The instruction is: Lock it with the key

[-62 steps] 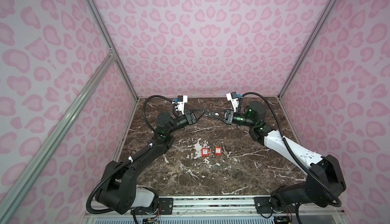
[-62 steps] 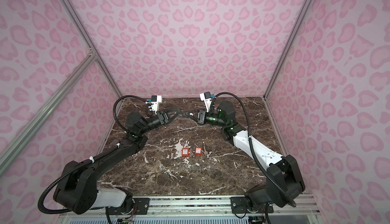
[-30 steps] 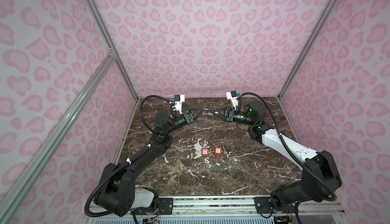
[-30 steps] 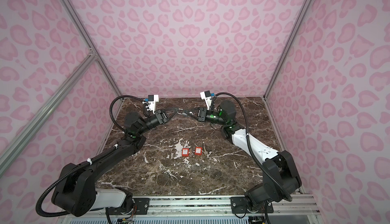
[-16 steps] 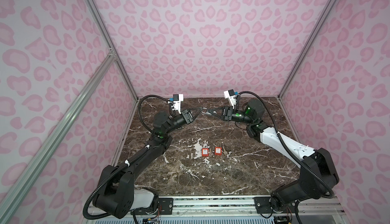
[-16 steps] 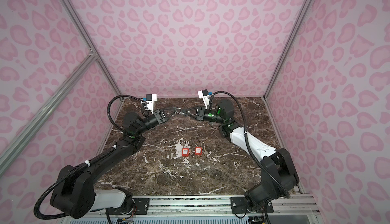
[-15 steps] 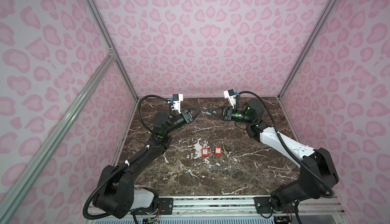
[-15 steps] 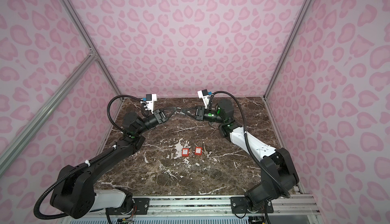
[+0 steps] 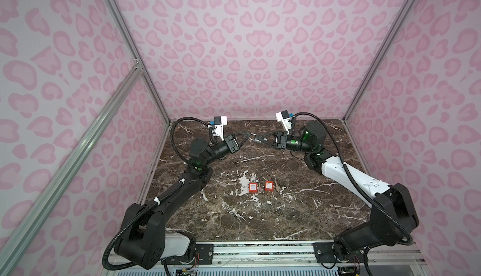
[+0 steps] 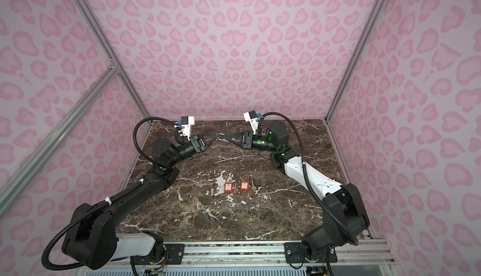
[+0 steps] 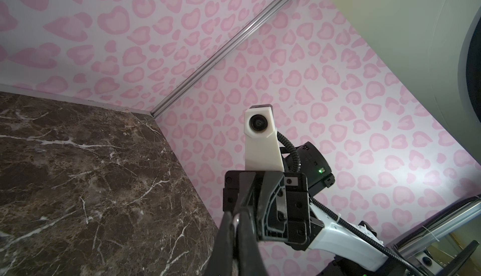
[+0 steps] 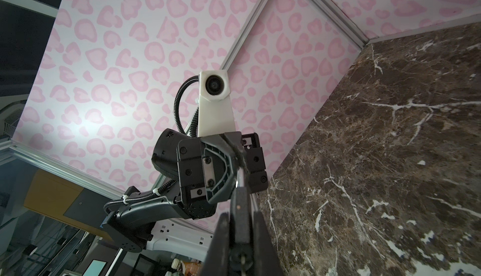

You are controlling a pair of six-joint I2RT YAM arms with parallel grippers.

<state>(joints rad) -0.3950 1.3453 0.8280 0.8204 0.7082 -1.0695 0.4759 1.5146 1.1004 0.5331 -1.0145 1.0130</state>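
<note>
Top views first. In both top views the left gripper [image 9: 246,134] and the right gripper [image 9: 256,139] are raised above the far part of the marble table [image 9: 234,222], tip to tip. A small metal piece [image 9: 252,137] sits right where the tips meet. It is the shackle of a grey padlock in the right gripper. Two red padlocks [image 9: 252,187] [image 9: 269,186] lie flat on the table, well apart from both grippers, below the tips and toward the arm bases. Pale bits just beside them may be keys, though that is not clear.

Left wrist view: the left gripper's fingers [image 11: 223,235] are pressed together, with a glint of metal at their tips. Whether they pinch it or only touch it cannot be told. The right gripper faces them head-on, just beyond the tips.

Right wrist view: the right gripper's fingers [image 12: 260,235] are clamped on the slim dark body of a padlock. A bright shackle runs from it straight to the left gripper's tips.

Judging from this, the step in hand is the mating in mid-air: one arm steadies its piece while the other brings its own in line. The right gripper holds a padlock with its shackle toward the left gripper, so a handover between the arms is also possible. The next move calls for very fine alignment along the shared axis, then a firm hold on one side while the other pushes in or turns. A small slip could drop the piece.
</note>
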